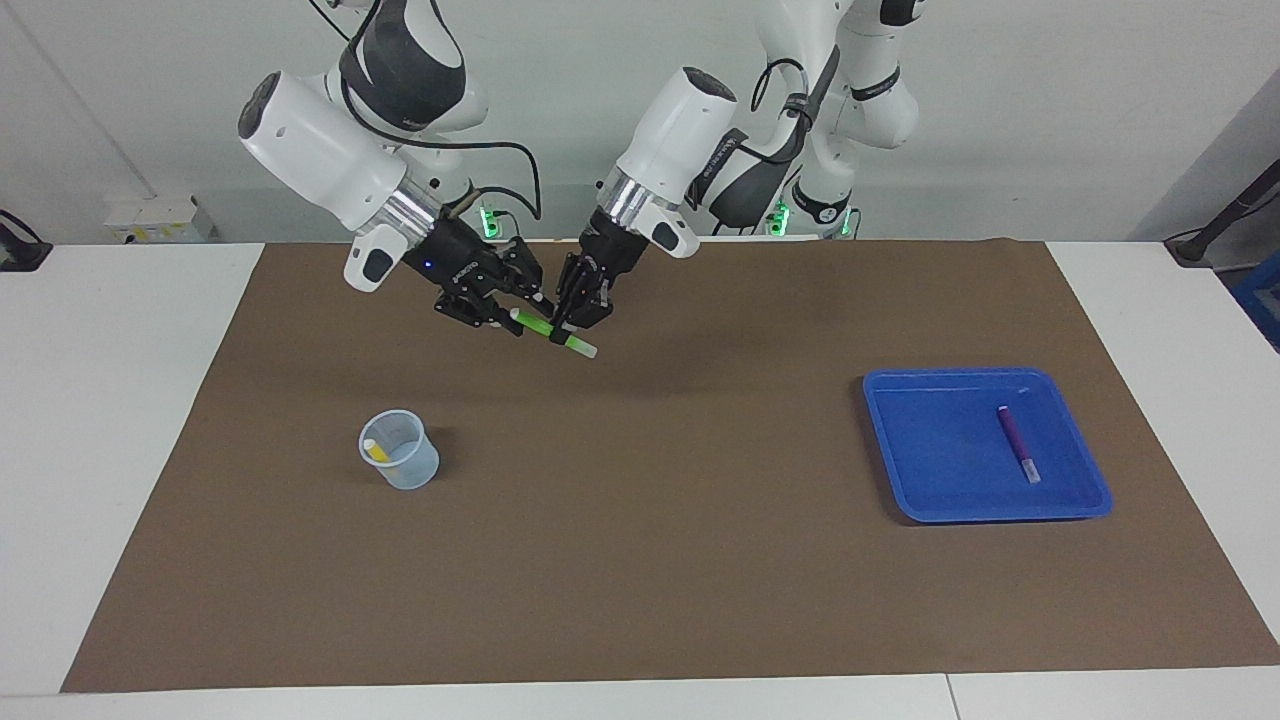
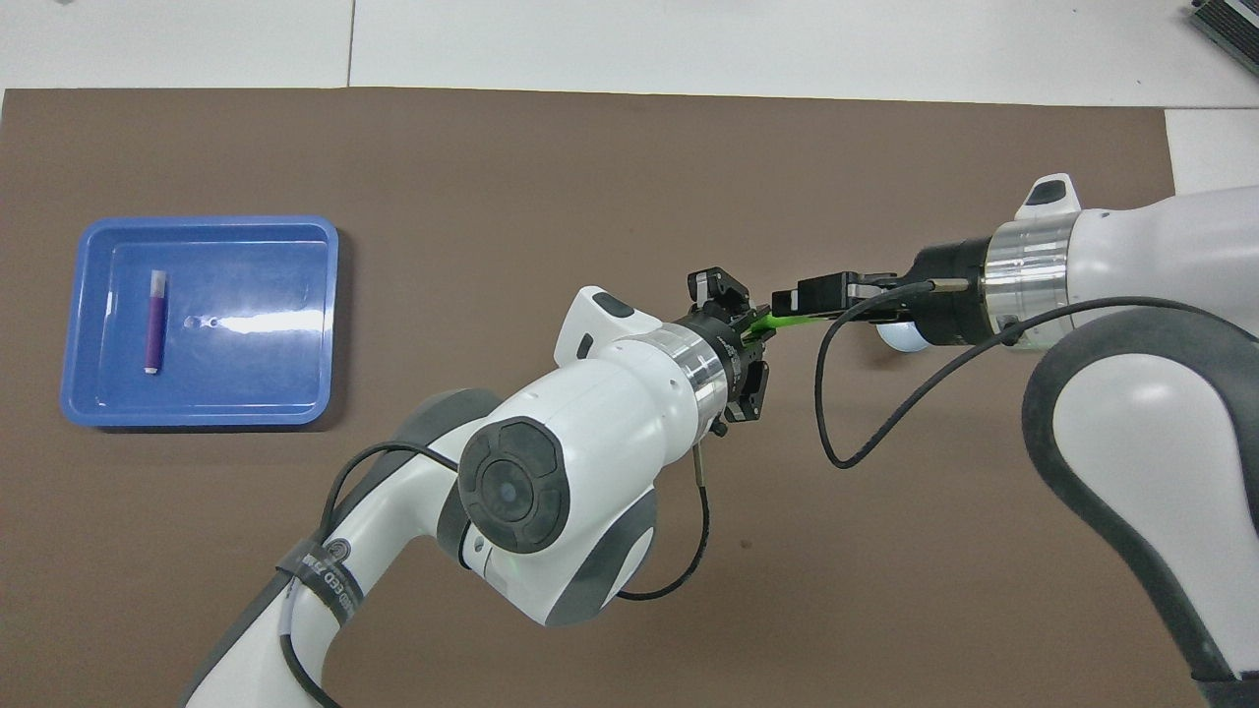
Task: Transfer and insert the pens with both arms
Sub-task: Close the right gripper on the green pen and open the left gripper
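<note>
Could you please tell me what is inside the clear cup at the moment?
The clear cup holds one yellow pen leaning against its wall. In the overhead view the right arm covers most of the cup, so only the facing view shows the pen.

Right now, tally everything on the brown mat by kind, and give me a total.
Pens: 2 (yellow pen, purple pen)
Cups: 1 (clear cup)
Trays: 1 (blue tray)
Total: 4

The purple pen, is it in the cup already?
No, the purple pen lies in the blue tray, while the clear cup holds the yellow pen.
</note>
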`<state>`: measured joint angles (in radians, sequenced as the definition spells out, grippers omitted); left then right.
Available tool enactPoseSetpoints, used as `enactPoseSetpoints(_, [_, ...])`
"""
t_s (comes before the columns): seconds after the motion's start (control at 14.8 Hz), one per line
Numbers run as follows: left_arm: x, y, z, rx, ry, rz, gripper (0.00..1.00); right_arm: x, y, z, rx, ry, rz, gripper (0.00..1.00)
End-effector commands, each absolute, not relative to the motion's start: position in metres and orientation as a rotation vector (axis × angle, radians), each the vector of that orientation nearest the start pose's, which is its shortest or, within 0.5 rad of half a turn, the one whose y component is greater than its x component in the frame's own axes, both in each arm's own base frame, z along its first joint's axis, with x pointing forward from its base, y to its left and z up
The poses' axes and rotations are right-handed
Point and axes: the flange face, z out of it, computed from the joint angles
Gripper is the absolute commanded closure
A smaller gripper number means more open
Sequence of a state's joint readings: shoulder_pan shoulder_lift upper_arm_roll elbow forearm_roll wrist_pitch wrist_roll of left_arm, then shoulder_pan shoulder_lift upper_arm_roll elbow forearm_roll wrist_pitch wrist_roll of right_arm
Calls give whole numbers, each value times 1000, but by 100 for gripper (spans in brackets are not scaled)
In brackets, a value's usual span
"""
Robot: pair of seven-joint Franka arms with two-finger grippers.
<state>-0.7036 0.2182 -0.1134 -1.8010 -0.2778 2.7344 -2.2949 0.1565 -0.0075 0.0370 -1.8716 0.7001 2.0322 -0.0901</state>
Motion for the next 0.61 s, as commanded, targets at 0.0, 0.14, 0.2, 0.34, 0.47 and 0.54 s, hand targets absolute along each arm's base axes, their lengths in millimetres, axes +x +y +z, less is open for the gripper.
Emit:
enactPoseSetpoints(0.0, [468, -476, 506, 1550, 1817, -276, 100, 554, 143, 539, -2491, -56, -161, 66])
enactPoseSetpoints(0.14, [468, -476, 505, 1551, 1816, -274, 100, 555, 143, 539, -2491, -80, -171, 76])
enactPoseSetpoints(0.2, [467, -477, 505, 1551, 1814, -275, 100, 555, 142, 539, -2491, -81, -171, 78])
enactPoseSetpoints(0.34, [468, -477, 507, 1543, 1808, -273, 100, 554, 143, 539, -2491, -91, -173, 85])
enactPoseSetpoints(0.47, [469, -477, 509, 1531, 1798, -270, 100, 555, 140, 539, -2491, -93, -179, 92])
enactPoseSetpoints(0.54, [468, -477, 509, 1536, 1796, -268, 100, 556, 139, 539, -2491, -91, -179, 98])
